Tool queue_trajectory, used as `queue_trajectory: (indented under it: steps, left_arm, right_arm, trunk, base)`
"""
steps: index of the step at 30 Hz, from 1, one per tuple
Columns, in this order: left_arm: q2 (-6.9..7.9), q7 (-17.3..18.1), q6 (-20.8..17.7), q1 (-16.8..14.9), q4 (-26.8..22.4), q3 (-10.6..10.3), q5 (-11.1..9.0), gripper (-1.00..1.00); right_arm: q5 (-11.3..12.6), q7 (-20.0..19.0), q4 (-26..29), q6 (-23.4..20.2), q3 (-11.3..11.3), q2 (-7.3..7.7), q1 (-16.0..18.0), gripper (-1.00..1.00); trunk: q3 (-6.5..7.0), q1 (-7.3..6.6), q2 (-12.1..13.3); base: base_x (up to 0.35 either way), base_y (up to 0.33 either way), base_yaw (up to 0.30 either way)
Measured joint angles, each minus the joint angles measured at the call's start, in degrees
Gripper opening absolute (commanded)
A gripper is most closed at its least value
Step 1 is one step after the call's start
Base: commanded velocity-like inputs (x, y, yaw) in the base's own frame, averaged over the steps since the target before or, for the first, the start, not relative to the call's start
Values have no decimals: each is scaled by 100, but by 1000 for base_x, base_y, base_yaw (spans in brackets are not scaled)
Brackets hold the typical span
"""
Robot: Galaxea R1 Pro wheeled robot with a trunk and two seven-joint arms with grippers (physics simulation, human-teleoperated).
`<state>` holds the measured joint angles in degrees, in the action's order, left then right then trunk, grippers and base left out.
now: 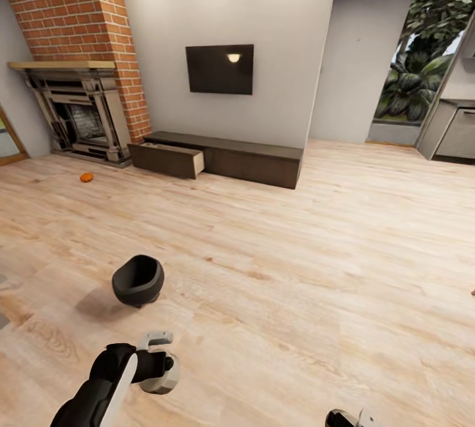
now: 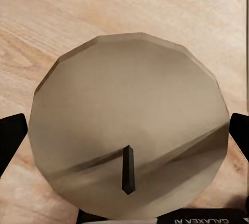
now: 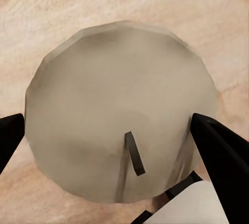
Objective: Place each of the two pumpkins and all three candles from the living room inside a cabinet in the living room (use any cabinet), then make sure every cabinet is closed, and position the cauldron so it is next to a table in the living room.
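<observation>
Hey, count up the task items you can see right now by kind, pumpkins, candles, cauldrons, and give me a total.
Pumpkins: 1, the pumpkin on the floor near the fireplace.
Candles: 2, the candle between the left gripper's fingers and the candle between the right gripper's fingers.
Cauldrons: 1, the cauldron on the floor.
Total: 4
</observation>
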<state>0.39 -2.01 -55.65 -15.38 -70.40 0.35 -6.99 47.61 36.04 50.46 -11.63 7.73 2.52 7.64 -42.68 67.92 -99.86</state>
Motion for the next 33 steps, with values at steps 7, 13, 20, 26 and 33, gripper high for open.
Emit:
queue_trajectory:
  steps: [7, 13, 20, 26, 33]
  left_arm:
    - [9, -9, 1, 0, 0, -351, 10, -100]
    - [12, -10, 18, -1, 0, -376, 2, -100]
    - [20, -10, 20, 0, 0, -371, 1, -100]
    - [22, -10, 28, 0, 0, -369, -2, -100]
    - [23, -10, 75, -1, 155, -335, 8, -100]
  right_arm:
    - [-30, -6, -2, 9, 8, 2, -13, -100]
    - [-38, -8, -227, 14, 4, 7, -11, -100]
    - [-20, -25, -261, 322, 1, 4, 6, -100]
    - [-17, -237, -265, 333, 1, 5, 9, -100]
    - [-24, -256, -251, 352, 1, -1, 9, -100]
  trunk:
    - [-6, 0, 0]
    - [-7, 0, 0]
    - [-7, 0, 0]
    - [-19, 0, 0]
    - [-33, 0, 0]
  base:
    - [318, -153, 0]
    - [318, -159, 0]
    - [318, -67, -156]
    - [320, -2, -267]
    - [328, 0, -63]
